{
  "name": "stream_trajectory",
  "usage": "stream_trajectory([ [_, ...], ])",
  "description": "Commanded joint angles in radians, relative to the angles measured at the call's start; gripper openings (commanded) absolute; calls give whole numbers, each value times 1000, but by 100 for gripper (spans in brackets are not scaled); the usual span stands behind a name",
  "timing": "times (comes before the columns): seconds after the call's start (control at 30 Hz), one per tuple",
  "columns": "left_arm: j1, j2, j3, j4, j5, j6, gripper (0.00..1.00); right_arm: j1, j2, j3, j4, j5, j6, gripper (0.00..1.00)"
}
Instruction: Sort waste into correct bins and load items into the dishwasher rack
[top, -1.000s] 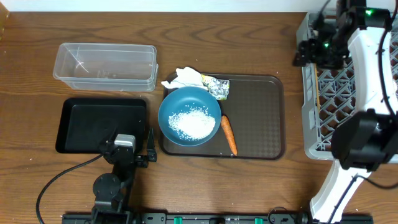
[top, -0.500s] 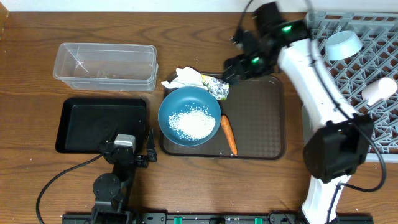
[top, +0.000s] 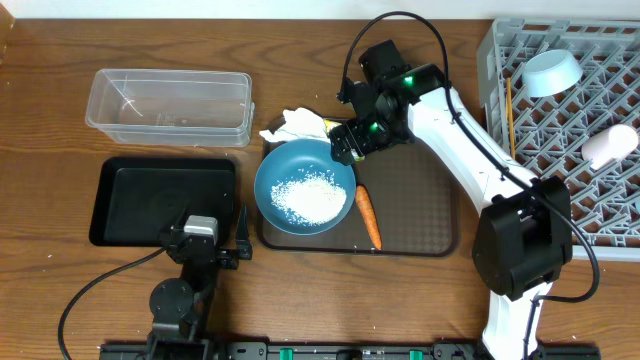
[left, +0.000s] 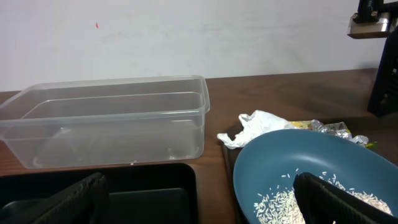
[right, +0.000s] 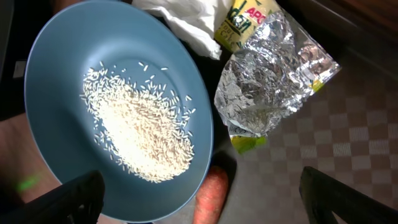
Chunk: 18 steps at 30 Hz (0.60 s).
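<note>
A large dark-blue bowl (top: 285, 170) holding loose white rice (top: 310, 197) sits on the left of the brown tray (top: 420, 190). An orange carrot (top: 368, 216) lies beside it. A crumpled white tissue (top: 295, 125) and a silver-and-yellow foil wrapper (right: 273, 81) lie at the tray's back left. My right gripper (top: 347, 143) hovers open above the wrapper and the bowl's rim, holding nothing. My left gripper (top: 205, 243) rests open near the front edge, between the black bin (top: 165, 200) and the bowl. The clear tub (top: 170, 105) stands behind the bin.
The grey dishwasher rack (top: 560, 130) fills the right side. It holds a small light-blue bowl (top: 552, 72), a white cup (top: 608, 145) and thin chopsticks (top: 510, 115). My right arm stretches across the tray's back right corner.
My right arm has swung from the rack leftward to hover over the tray's back left corner, and its jaws have widened. The left arm has not moved.
</note>
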<state>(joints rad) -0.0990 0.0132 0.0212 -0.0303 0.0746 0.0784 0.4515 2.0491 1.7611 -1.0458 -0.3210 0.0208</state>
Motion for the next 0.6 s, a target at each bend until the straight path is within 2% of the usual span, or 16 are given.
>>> stream_trajectory([
  [0.0,4,-3,-17,-33,11,-5,98,-32,-8,2,3,9,53,99],
  [0.13,4,-3,-17,-33,11,-5,98,-122,-13,21,7,106,53,99],
  [0.23,4,-3,-17,-33,11,-5,98,-206,-14,34,13,98,65,99],
  [0.43,4,-3,-17,-33,11,-5,98,-314,-13,34,26,55,211,99],
  [0.57,4,-3,-17,-33,11,-5,98,-343,-13,34,27,55,255,99],
])
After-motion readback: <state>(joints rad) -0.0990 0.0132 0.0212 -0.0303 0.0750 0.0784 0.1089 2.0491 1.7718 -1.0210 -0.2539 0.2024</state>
